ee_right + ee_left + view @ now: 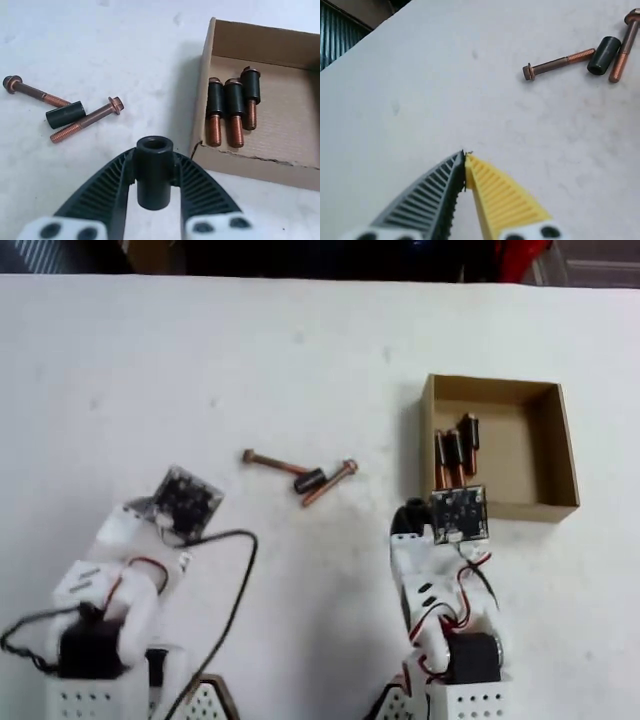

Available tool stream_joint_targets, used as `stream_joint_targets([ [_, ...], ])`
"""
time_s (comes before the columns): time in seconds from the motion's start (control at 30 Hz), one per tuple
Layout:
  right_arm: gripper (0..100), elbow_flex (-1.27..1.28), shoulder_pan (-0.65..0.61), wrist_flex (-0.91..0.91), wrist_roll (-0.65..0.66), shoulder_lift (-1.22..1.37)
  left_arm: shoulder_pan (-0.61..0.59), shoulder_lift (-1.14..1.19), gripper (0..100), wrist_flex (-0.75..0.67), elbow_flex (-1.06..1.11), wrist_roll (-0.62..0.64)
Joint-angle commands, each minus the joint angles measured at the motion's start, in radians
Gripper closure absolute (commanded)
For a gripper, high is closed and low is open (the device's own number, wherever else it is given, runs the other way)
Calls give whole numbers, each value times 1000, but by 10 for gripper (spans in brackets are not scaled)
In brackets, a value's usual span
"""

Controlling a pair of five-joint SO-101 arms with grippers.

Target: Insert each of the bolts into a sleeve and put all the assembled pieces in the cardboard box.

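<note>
High view: the cardboard box (pixel 495 388) sits right of centre. Two loose bolts and a spare sleeve (pixel 309 480) lie mid-frame on the table (pixel 300 350). The left arm is at the lower left, and the right arm is low in the frame, just below the box's near left corner.

Three assembled pieces (pixel 234 111) already lie side by side in the box, so two pairings appear to remain. The step in hand looks like mating a bolt with the held sleeve (pixel 155 172), whose open bore faces the right wrist camera.

To do it well, the left arm would best take the left bolt (pixel 270 461). Its head end points away from the cluster and lies free, while its tip is close to the spare sleeve. A grip near the head leaves the threaded shank bare for entry. The spare sleeve and the right bolt (pixel 330 483) lie tight together and could be knocked. The shank should line up with the bore before pushing, with the right arm kept still.

The right gripper (pixel 155 156) has its jaws spread just enough to pinch the held sleeve from both sides around its middle. The left gripper (pixel 465 160) has its jaws pressed together at the tips, holding nothing, above bare table and well apart from the bolts.
</note>
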Motion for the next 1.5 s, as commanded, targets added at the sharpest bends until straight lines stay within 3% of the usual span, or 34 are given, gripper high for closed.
stream_joint_targets([
  [0.0,981,-12,18,-15,-9,-13,97,214,977,-17,-158,-52],
  [0.53,981,17,27,-42,-8,-13,351,696,972,-23,-404,-57],
  [0.77,981,17,27,-42,-6,-13,406,937,855,-28,-503,-57],
  [1.1,981,18,54,-44,-6,-13,490,1136,850,-212,-542,-55],
  [1.47,981,18,53,-44,-6,-13,503,1277,849,-367,-545,-54],
])
